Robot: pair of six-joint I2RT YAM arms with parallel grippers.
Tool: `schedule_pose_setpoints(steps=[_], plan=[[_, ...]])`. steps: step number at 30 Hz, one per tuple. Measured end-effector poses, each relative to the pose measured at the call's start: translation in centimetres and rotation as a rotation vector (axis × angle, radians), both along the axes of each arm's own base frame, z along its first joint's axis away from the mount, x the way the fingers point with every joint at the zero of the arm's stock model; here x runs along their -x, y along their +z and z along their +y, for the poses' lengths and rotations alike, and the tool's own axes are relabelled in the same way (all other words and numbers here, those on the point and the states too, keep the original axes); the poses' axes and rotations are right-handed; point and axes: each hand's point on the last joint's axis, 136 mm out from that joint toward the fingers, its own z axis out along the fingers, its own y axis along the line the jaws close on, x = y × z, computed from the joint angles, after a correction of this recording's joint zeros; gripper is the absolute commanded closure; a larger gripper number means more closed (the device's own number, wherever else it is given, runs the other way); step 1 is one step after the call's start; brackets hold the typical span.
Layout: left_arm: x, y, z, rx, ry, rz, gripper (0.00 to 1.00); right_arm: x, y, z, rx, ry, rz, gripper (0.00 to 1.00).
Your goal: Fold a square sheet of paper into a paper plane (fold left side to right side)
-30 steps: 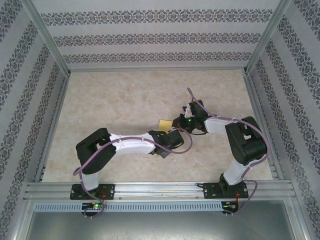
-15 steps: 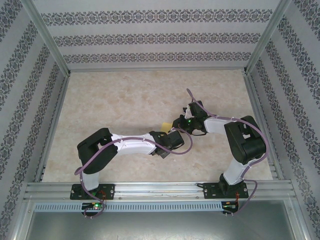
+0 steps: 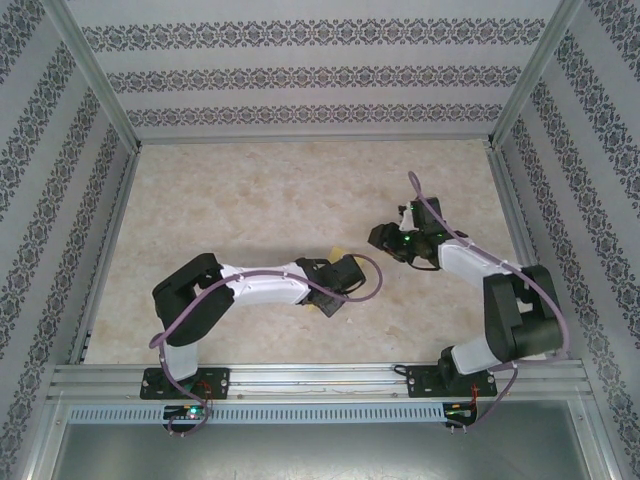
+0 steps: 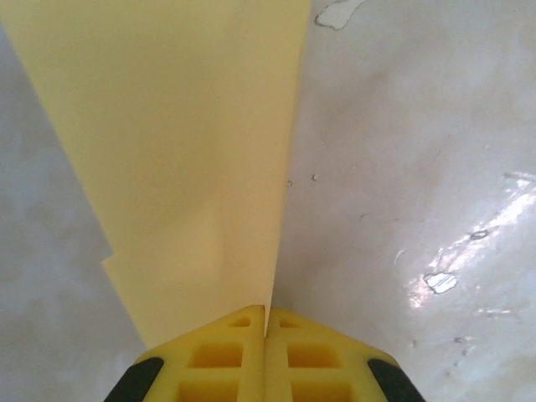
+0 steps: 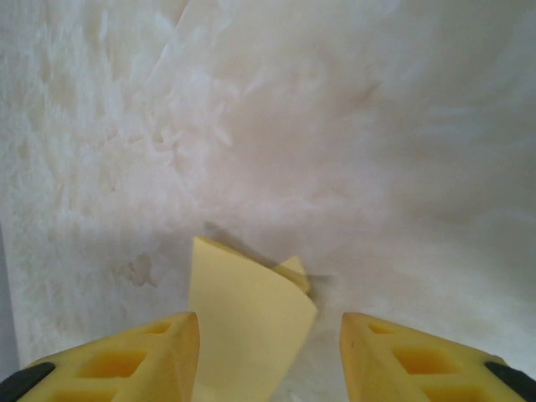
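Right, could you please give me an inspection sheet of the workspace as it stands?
Surface: pale marble-look tabletop, glossy, with glare patches in the left wrist view.
Job's things: sheet of paper, pale yellow, folded over in layers, near the table's middle.
Clutter: nothing seen.
Grippers: left gripper, jaws shut on the paper's edge; right gripper, jaws open, the paper ahead between them, not gripped.
Cables: a purple cable runs along each arm, looping at the left wrist and arching over the right wrist.
Surroundings: patterned walls on three sides; aluminium frame at the near edge.
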Motion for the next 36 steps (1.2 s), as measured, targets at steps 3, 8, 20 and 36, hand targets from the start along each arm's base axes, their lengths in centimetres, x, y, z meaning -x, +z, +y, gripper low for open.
schedule_pose_setpoints(steps=[3,8,20,36], plan=[[-0.3,0.0,-0.2,0.11,0.051,0.086,1.0,0.8,-0.2,-1.0,0.027,-0.004,-0.006,0.5],[-1.2,0.3,-0.4,0.319,0.154,0.25,1.0,2.3,-1.3,-1.3,0.048,0.025,0.011,0.5],[-1.8,1.4,-2.1,0.708,0.294,0.495,1.0,3.2,-0.9,1.7,-0.016,0.13,-0.03,0.51],[-2.5,0.9,-2.5,0.962,0.407,0.617,1.0,2.8,-1.9,5.6,-0.099,0.124,-0.01,0.54]])
